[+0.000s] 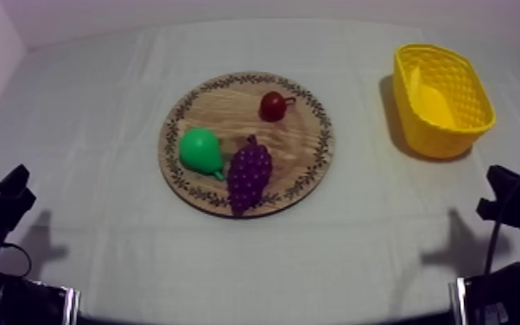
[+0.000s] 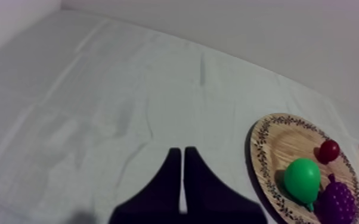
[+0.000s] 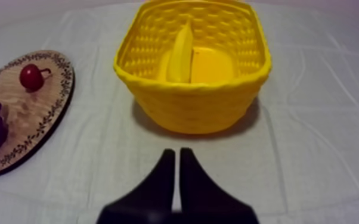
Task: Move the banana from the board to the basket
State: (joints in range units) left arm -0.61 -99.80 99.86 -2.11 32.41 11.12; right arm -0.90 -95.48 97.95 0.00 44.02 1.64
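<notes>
With the banana [image 3: 180, 53] lying in the yellow basket [image 3: 194, 110], I judge the task done, and my left gripper [image 2: 182, 152] and right gripper [image 3: 176, 154], fingers together on nothing, need no further move.

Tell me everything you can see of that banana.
The banana is a plain yellow toy that looks like smooth plastic. It is slightly curved and narrows to a tip. It lies inside the basket, propped at a slant, with its tip up against one wall and its lower end near the floor. Nothing else touches it.
</notes>
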